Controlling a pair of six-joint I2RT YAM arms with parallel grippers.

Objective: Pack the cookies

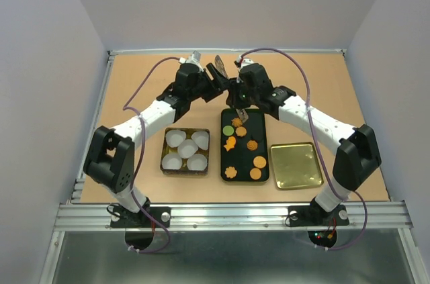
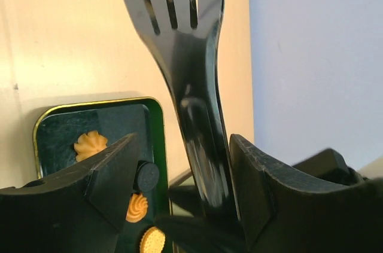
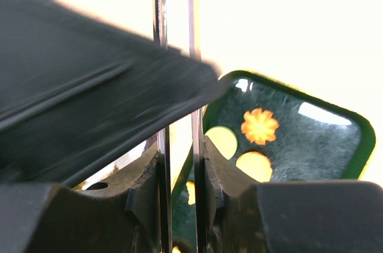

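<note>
Over the far middle of the desk [image 1: 134, 82] the two arms met at a pair of slotted metal tongs. The left end effector [image 2: 179, 163] stood open around its handle, one finger clear of it, while the right end effector [image 3: 179, 169] was clamped on the same handle. The cookies [image 1: 259, 161], orange-brown plus a green cookie [image 1: 228, 129], lay on the dark tray [image 1: 245, 163] at the near middle, between a tin [image 1: 185, 173] of white paper cups [image 1: 178, 138] on the left and a gold lid [image 1: 295, 165] on the right
</note>
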